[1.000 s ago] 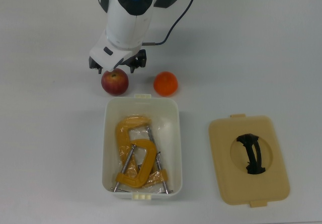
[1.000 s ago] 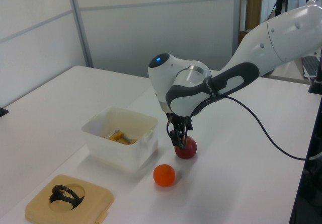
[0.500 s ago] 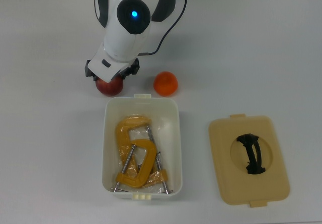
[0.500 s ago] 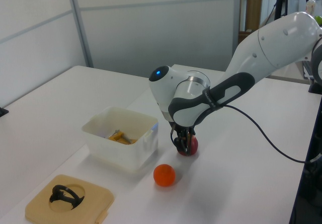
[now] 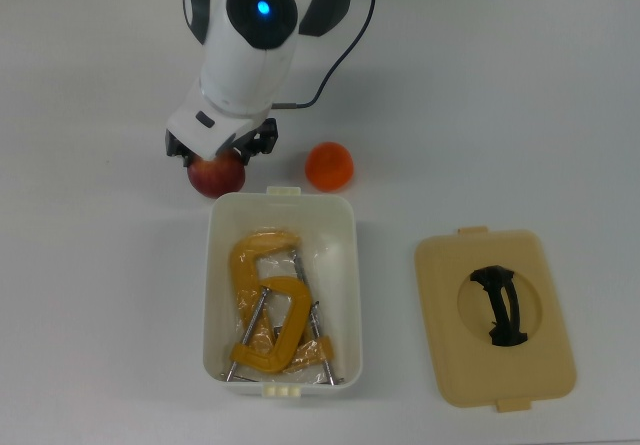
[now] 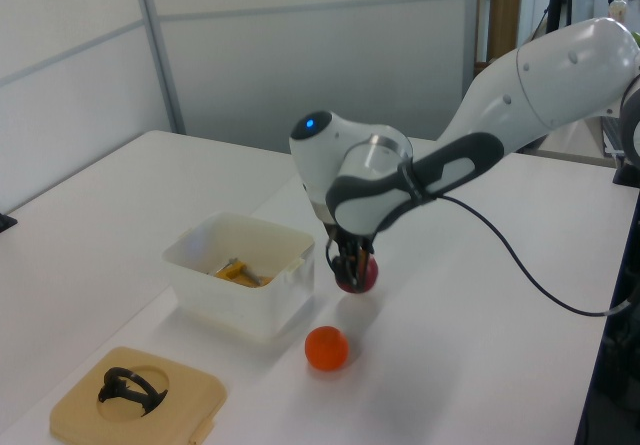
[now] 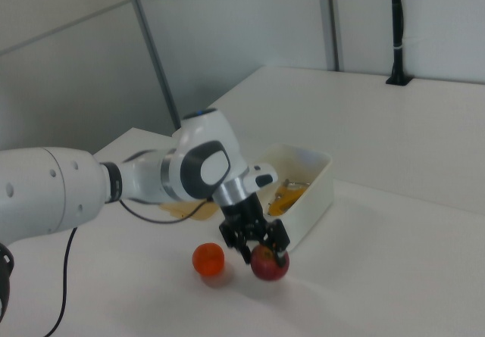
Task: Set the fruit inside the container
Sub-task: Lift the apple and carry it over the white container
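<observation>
Gripper (image 5: 218,151) pinches the apple (image 5: 216,176) from above; in the left view the apple (image 6: 357,274) hangs clear of the bench (image 6: 460,365), with a shadow beneath it. In the right view the gripper (image 7: 256,248) and apple (image 7: 270,263) sit just off the near end of the tub (image 7: 312,188).

Orange (image 5: 329,166) rests on the bench (image 5: 100,265), near the gripper on the top view's right, apart from the apple and untouched.

Tub (image 5: 345,275) is just below the gripper in the top view, open. Inside it: yellow C-clamps (image 5: 268,305), stacked and overlapping, with metal screws. No fruit in it.

Beige lid (image 5: 495,317) with a black handle (image 5: 500,306) lies flat on the bench, well away from the gripper, at the top view's lower right, beside the tub.
</observation>
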Robot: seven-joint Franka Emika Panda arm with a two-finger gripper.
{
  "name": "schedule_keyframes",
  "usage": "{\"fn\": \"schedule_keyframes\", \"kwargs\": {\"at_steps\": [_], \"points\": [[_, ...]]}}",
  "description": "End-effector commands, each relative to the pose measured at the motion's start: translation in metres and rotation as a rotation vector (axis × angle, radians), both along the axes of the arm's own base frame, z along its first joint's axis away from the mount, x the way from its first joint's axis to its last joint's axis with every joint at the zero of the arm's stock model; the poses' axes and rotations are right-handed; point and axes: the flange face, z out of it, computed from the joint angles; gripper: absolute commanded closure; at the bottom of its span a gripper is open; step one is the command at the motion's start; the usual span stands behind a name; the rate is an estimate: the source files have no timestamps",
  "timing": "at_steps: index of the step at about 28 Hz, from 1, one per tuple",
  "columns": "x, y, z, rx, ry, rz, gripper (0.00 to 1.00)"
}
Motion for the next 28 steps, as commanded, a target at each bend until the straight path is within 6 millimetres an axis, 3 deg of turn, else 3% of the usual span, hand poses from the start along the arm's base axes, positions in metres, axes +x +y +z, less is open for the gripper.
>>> {"fn": "schedule_keyframes", "kwargs": {"at_steps": [1, 3, 5, 12, 14, 18, 22, 24, 26, 27, 28], "points": [[0.012, 0.0, 0.079, 0.08, -0.055, -0.064, 1.0], [0.019, -0.001, 0.112, 0.104, -0.08, -0.086, 1.0], [0.022, 0.0, 0.13, 0.131, -0.11, -0.099, 1.0], [0.044, 0.023, 0.154, 0.224, -0.263, -0.145, 1.0], [0.054, 0.036, 0.148, 0.239, -0.338, -0.158, 0.99], [0.073, 0.047, 0.111, 0.256, -0.383, -0.154, 0.93], [0.084, 0.048, 0.087, 0.266, -0.403, -0.168, 0.93], [0.087, 0.052, 0.078, 0.257, -0.404, -0.168, 0.69], [0.087, 0.052, 0.078, 0.253, -0.406, -0.171, 0.28], [0.086, 0.052, 0.081, 0.253, -0.407, -0.177, 0.0], [0.084, 0.052, 0.084, 0.252, -0.405, -0.179, 0.0]]}}
